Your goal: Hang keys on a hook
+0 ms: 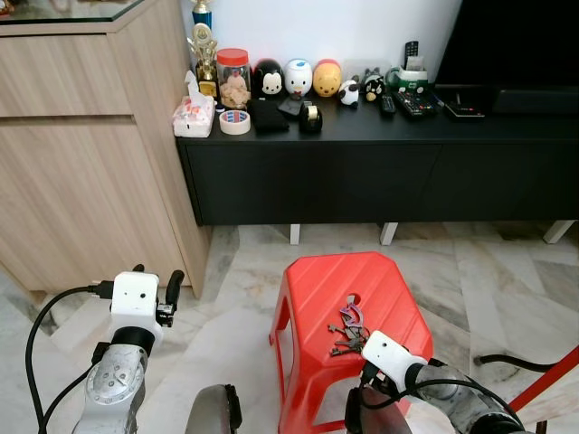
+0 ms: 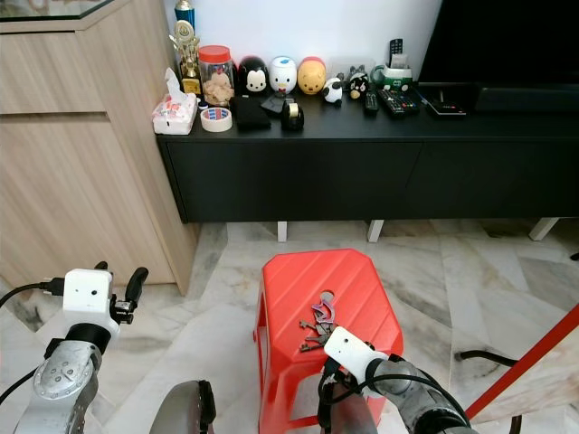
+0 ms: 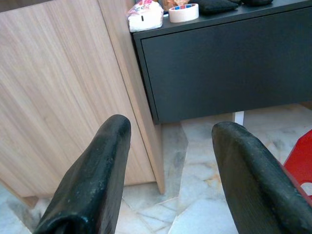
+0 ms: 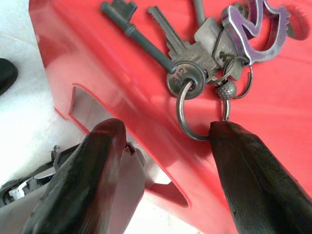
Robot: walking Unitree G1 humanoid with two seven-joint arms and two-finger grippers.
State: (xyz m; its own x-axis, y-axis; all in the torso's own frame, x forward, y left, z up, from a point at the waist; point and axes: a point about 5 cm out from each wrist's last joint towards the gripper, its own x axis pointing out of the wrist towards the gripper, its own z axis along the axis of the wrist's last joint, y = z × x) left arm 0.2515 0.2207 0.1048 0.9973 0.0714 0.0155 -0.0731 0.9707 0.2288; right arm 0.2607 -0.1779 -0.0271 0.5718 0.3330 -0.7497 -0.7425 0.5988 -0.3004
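Note:
A bunch of keys (image 1: pixel 348 330) with a purple metal fob and a steel ring lies on top of a red plastic stool (image 1: pixel 321 289), near its hand hole. My right gripper (image 4: pixel 167 129) is open and low at the stool's near edge, just short of the keys (image 4: pixel 195 63). One of its fingers (image 4: pixel 243 165) reaches the steel ring; whether they touch is unclear. My left gripper (image 1: pixel 156 276) is raised at the left, open and empty, pointing toward the wooden cabinet (image 3: pixel 58 97).
A low black console (image 1: pixel 362 172) stands against the wall behind the stool, carrying a tape roll (image 1: pixel 235 121), tissue pack, jar, figurines and remotes. A tall wooden cabinet (image 1: pixel 72 145) stands at the left. The floor is marble; a red pole (image 1: pixel 543 384) and black cable lie at the right.

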